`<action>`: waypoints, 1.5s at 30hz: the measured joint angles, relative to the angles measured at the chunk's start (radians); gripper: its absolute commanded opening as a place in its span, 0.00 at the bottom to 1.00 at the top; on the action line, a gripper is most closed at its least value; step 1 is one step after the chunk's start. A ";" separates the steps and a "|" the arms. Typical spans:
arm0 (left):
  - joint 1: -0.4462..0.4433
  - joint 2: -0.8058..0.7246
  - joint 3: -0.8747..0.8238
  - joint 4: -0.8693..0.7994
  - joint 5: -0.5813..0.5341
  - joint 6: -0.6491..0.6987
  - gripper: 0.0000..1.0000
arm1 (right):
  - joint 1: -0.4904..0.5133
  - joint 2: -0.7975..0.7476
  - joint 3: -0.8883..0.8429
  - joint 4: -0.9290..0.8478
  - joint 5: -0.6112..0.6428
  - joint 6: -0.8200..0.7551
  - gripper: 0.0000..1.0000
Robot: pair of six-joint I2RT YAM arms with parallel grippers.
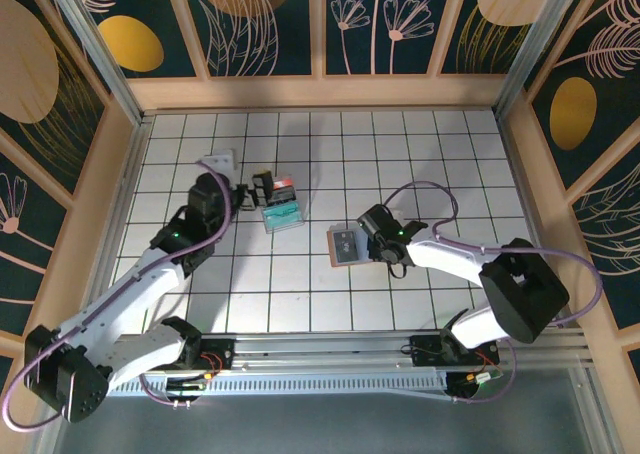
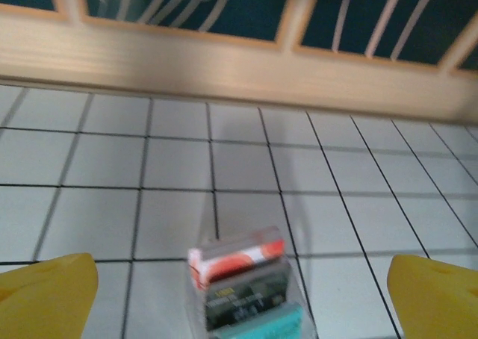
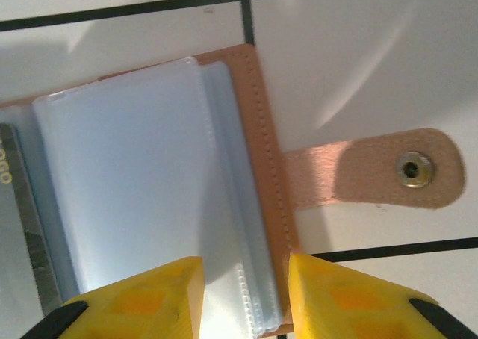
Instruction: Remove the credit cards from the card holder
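Left jaws: wide apart.
Right jaws: straddling tan-edged, clear-sleeved card holder (image 3: 263, 167); clamping unclear.
Progress: grey credit card (image 3: 19, 227) still sleeved.

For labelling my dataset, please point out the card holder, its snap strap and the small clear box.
card holder (image 1: 345, 246), top external view, its grey open face.
snap strap (image 3: 351, 173), right wrist view, tan leather beside the stud.
clear box (image 2: 239, 260), left wrist view, red part at its far end.

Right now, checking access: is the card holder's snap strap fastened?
No: the snap strap lies loose beside the open card holder.
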 measured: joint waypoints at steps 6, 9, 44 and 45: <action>-0.179 0.126 0.000 0.000 -0.089 0.000 0.99 | -0.053 -0.039 -0.035 0.029 -0.008 -0.004 0.35; -0.266 0.209 0.009 0.000 -0.130 -0.001 0.99 | -0.084 -0.074 -0.063 0.045 -0.025 -0.006 0.35; -0.464 0.623 -0.011 0.161 -0.156 -0.230 0.93 | -0.243 -0.217 -0.142 0.314 -0.569 0.009 0.28; -0.464 0.629 -0.011 0.162 -0.161 -0.235 0.93 | -0.236 -0.208 -0.142 0.317 -0.570 0.009 0.28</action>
